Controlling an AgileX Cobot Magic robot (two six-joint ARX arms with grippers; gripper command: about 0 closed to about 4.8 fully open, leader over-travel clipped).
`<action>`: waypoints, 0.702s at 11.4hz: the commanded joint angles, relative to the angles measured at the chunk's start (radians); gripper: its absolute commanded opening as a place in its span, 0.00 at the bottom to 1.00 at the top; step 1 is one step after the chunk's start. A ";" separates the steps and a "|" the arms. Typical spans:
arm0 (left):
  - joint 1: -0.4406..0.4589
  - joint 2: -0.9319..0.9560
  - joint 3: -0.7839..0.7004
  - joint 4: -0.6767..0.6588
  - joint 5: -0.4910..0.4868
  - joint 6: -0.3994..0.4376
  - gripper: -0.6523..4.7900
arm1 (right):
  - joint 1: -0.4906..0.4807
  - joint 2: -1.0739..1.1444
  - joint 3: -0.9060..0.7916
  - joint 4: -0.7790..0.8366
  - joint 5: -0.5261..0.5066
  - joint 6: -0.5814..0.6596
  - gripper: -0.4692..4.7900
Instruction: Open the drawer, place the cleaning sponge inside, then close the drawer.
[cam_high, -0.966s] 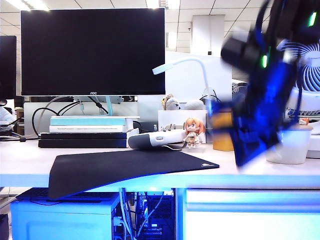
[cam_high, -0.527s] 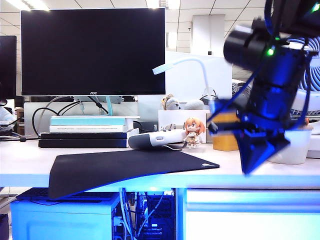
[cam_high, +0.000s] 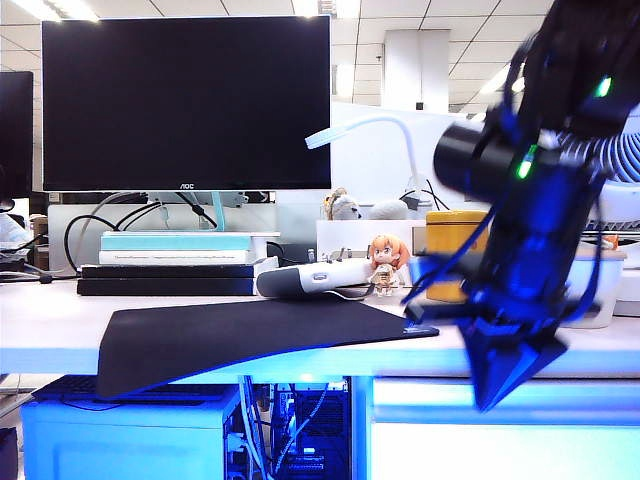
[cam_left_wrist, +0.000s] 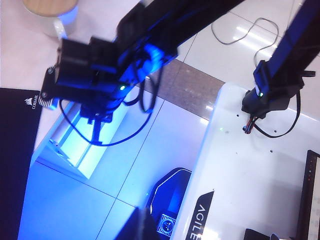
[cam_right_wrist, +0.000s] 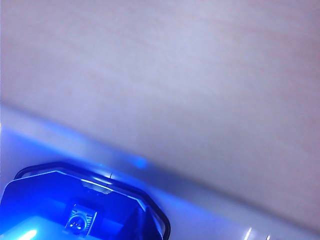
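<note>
Nearest the exterior camera hangs my right gripper (cam_high: 496, 390), pointing down. Its fingers are pressed together into one dark wedge and hold nothing. It sits to the right of the black mat (cam_high: 250, 335) and lower than it, in front of the desk edge. The tip hangs before the top of the drawer (cam_high: 500, 440), whose pale blue front stands under the desk, right of the mat. I cannot tell whether the tip touches that panel.

My left gripper (cam_left_wrist: 141, 226) shows only as a dark blur at the rim of its own wrist view. It is high above the floor and well off the mat's right corner, with its fingers closed together and empty.

The cleaning sponge I cannot make out in any view.

The mat droops over the desk's front edge. Just behind it lie a white handheld device (cam_high: 312, 279) and a small orange-haired figurine (cam_high: 386, 264). Behind the mat's right corner stands a yellow tin (cam_high: 452, 232), partly hidden by my right arm, and a white cup (cam_high: 592, 290) is farther right again. Behind the mat's left half, flat boxes (cam_high: 175, 262) are stacked under a dark monitor (cam_high: 185, 100).
</note>
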 joint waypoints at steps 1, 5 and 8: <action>-0.001 -0.003 0.004 -0.004 0.003 -0.001 0.11 | 0.000 0.071 0.002 0.124 0.022 0.030 0.07; -0.001 -0.003 0.003 -0.011 0.003 0.000 0.11 | 0.000 0.084 0.003 0.188 0.058 0.031 0.07; -0.001 -0.003 0.003 -0.011 0.003 0.000 0.11 | 0.000 0.084 0.003 0.230 0.083 0.031 0.07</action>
